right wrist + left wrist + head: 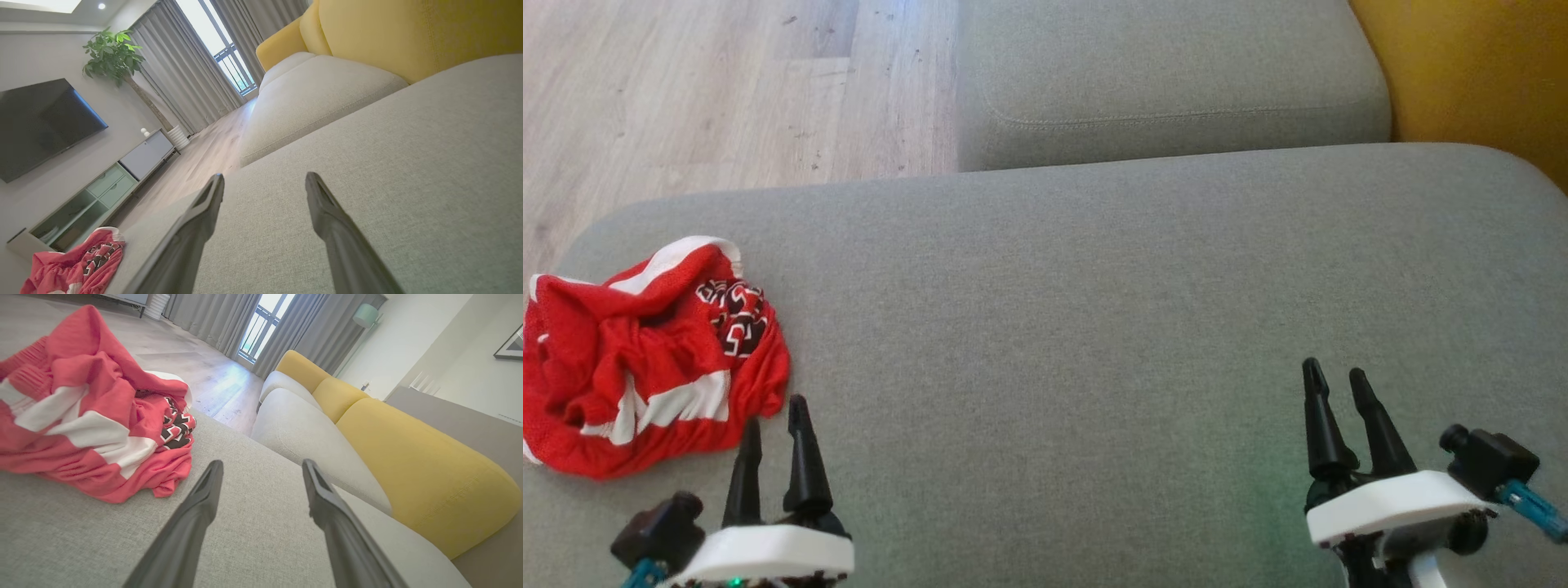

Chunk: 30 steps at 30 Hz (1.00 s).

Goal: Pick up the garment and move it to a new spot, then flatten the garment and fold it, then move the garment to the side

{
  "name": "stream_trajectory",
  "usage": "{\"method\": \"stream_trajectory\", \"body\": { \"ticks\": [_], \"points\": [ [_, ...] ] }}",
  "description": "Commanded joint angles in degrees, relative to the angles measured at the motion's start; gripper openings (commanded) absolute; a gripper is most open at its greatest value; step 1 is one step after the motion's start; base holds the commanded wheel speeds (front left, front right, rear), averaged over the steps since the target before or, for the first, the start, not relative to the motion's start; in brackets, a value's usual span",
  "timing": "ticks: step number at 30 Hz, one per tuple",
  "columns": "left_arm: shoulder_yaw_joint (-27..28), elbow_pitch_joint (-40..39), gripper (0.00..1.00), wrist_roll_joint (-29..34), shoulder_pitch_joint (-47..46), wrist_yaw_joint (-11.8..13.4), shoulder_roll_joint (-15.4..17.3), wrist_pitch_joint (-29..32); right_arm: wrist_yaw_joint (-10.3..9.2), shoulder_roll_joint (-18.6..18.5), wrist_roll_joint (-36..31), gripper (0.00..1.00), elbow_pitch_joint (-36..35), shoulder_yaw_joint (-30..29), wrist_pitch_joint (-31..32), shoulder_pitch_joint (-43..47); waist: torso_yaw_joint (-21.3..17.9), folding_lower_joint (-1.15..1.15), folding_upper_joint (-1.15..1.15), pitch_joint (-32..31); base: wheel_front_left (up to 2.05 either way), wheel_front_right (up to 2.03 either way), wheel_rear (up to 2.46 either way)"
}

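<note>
Left gripper (774, 410) and right gripper (1333, 367): fingers spread, empty, above the grey sofa seat (1094, 286). The crumpled red-and-white garment (645, 359) lies just ahead-left of the left gripper, well apart from the right gripper. Beyond: second cushion (1160, 73), wood floor (727, 82), yellow backrest (1470, 65). The garment's left edge is cut off and its print is illegible.

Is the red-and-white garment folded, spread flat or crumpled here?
Crumpled. The red mesh garment with white stripes lies bunched in a heap on the grey fabric cushion, creases overlapping, no neat edges.
</note>
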Motion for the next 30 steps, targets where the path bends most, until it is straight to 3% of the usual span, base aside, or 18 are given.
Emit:
{"method": "stream_trajectory", "body": {
  "ticks": [1,30],
  "points": [
    [0.50,-2.13,1.00,1.44,-1.33,0.32,0.32,-0.77,0.30,-1.18,-1.51,1.00,-2.44,1.27,-0.86,-1.21,0.00,0.00,0.00,-0.02,0.00,0.00,0.00],
    [-1.48,-1.93,1.00,21.05,0.30,-0.22,0.40,-5.82,0.41,-0.74,-20.34,1.00,-4.04,3.08,-5.91,0.05,-0.01,0.00,0.00,-1.11,0.00,0.00,0.00]
  ]
}}
